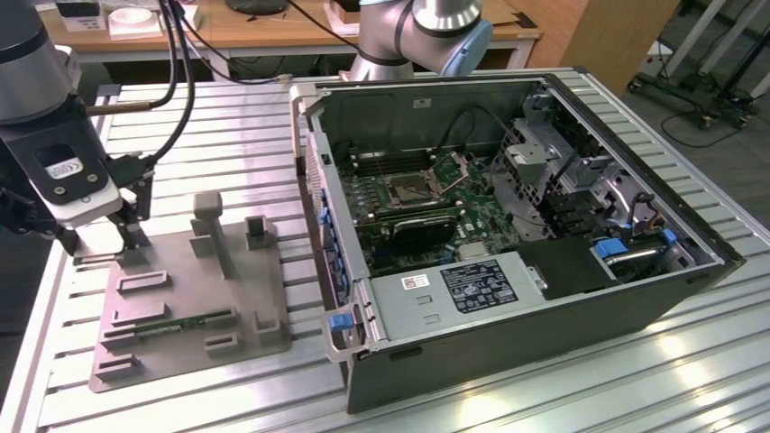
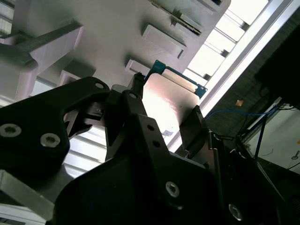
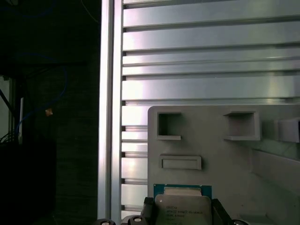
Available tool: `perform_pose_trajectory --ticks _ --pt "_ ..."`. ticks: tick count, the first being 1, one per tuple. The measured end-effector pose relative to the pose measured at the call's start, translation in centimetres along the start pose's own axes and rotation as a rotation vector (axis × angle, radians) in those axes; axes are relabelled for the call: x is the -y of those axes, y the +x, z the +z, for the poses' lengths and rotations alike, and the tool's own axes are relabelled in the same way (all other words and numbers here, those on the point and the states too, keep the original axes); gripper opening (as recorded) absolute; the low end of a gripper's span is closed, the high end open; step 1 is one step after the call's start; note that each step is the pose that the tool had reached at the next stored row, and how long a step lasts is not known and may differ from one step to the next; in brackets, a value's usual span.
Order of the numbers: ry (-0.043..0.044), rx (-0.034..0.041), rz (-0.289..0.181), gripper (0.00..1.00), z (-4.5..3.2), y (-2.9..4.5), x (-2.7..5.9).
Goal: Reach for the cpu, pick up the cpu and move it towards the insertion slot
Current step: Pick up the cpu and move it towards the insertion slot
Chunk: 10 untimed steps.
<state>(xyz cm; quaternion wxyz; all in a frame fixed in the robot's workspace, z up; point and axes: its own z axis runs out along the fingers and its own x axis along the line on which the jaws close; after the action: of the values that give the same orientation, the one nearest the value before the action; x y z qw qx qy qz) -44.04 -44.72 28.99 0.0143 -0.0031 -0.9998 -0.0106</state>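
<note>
1. Because the cpu (image 2: 171,96) is thin and flat, the gripper (image 2: 166,107) pinches it by two opposite edges, with a dark finger (image 2: 199,126) on either side and its shiny top facing the wrist cameras
2. Gripper and chip sit low over one corner of the grey parts tray (image 1: 180,302), at the exterior view's left; whether the chip has cleared its seat I cannot tell
3. Raised blocks on the tray crowd the fingers, while the slatted metal table (image 1: 542,397) beyond offers free room
4. Well apart, the computer case (image 1: 361,334) lies open, so the insertion slot (image 1: 416,188) faces upward, walled round and reachable from above
</note>
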Motion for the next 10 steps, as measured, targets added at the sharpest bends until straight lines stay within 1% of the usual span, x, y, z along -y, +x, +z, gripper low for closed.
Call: perform_pose_trajectory --ticks 7,8,10 --pt "-0.0001 0.0 0.0 0.55 -0.19 0.0 0.0" --pt "-0.0005 -0.0003 0.0 0.55 -0.22 0.0 0.03" --pt "-0.004 -0.0002 0.0 0.55 -0.26 0.0 0.07"
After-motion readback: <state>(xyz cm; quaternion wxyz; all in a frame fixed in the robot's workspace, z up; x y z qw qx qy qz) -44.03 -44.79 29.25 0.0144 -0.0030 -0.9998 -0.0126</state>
